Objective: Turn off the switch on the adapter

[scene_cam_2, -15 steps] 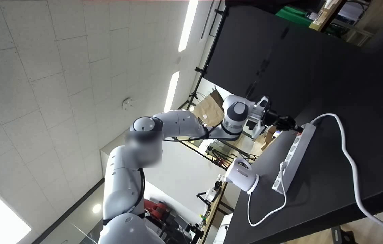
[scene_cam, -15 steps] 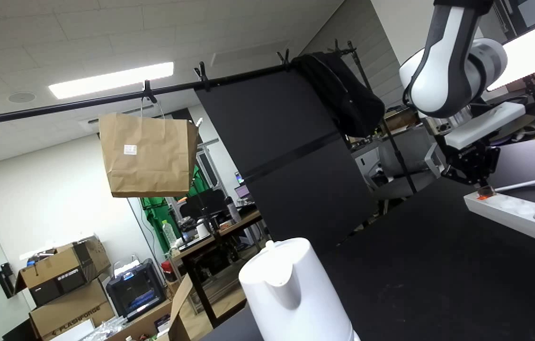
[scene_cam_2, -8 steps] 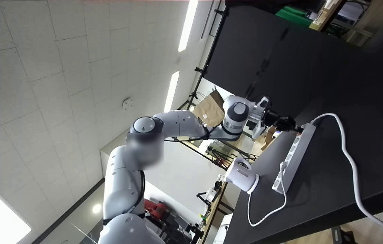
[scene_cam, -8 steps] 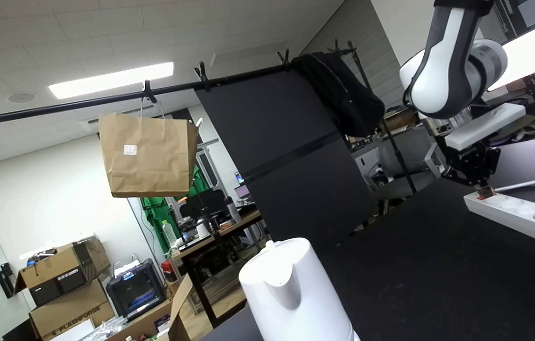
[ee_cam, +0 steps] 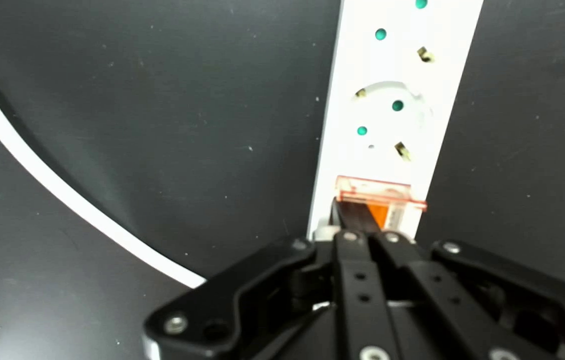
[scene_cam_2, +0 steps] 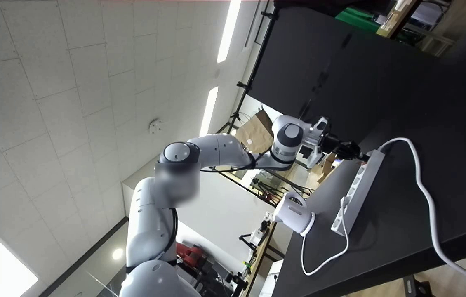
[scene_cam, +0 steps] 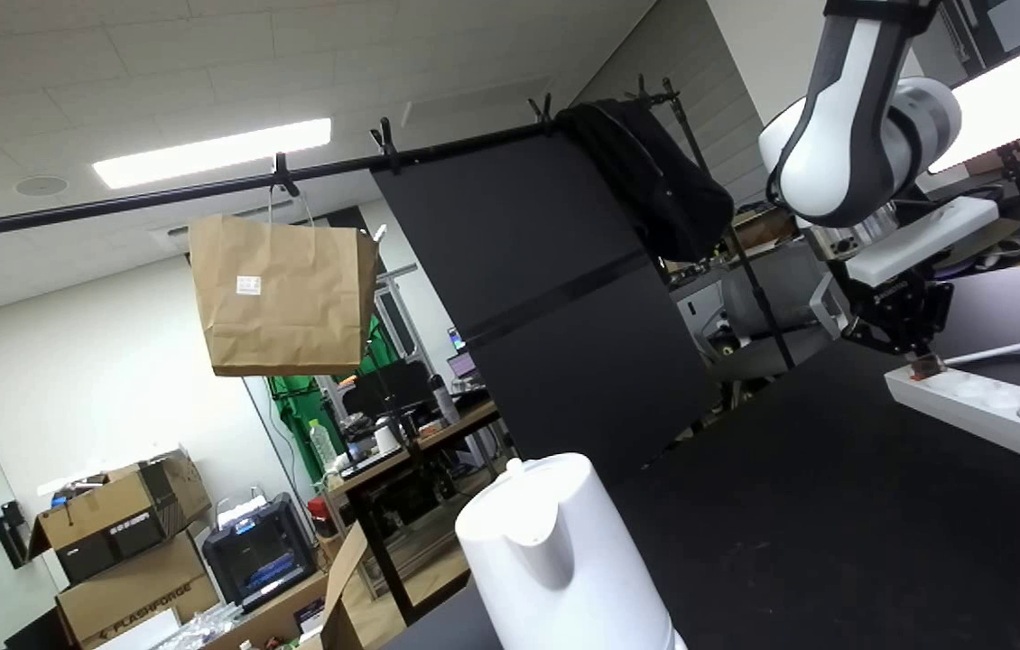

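Observation:
The adapter is a long white power strip (ee_cam: pixel 395 65) lying on a black table; it also shows in both exterior views (scene_cam: pixel 993 422) (scene_cam_2: pixel 364 187). Its switch (ee_cam: pixel 378 215) shows orange in the wrist view, at the strip's end near the cord. A clear red-edged cover (ee_cam: pixel 375 189) stands around the switch. My gripper (ee_cam: pixel 360 210) is shut, its fingers together with nothing between them. The fingertips point down at the switch inside the cover and hide part of it. In an exterior view the gripper (scene_cam: pixel 922 350) is right at the cover, which looks brownish there.
A white kettle (scene_cam: pixel 564 560) stands on the table; it also shows in an exterior view (scene_cam_2: pixel 293 212). Its plug (scene_cam_2: pixel 344 202) sits in the strip. The strip's white cord (ee_cam: pixel 72 197) curves over the table beside the gripper.
The red-orange glow at the switch, bright one second ago, has turned dull brown. The arm has shifted very slightly; the gripper stays at the switch and stays shut.

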Controlling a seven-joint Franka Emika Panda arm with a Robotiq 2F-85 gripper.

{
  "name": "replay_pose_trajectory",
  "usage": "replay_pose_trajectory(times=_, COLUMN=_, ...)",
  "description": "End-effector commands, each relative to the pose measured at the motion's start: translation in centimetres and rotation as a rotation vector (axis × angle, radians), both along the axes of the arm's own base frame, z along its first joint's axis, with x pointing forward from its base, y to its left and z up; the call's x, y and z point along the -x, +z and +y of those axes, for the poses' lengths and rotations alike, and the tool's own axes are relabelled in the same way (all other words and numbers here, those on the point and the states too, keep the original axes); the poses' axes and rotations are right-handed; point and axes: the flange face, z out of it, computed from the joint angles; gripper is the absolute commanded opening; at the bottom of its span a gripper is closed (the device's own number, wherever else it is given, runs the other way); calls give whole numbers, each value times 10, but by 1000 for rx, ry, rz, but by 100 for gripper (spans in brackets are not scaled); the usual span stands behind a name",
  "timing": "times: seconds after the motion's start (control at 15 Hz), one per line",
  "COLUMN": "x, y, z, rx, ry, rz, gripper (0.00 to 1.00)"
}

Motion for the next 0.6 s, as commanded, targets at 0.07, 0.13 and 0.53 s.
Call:
replay_pose_trajectory(times=0.07, x=-2, y=-36, z=-10, rx=7, ry=-10, rz=55, gripper=0)
replay_pose_trajectory(times=0.13, x=-3, y=-39, z=-9, rx=0, ry=-5, rz=65, gripper=0)
replay_pose_trajectory(times=0.53, x=-5, y=-50, z=-17, rx=-140, ry=83, rz=101, gripper=0)
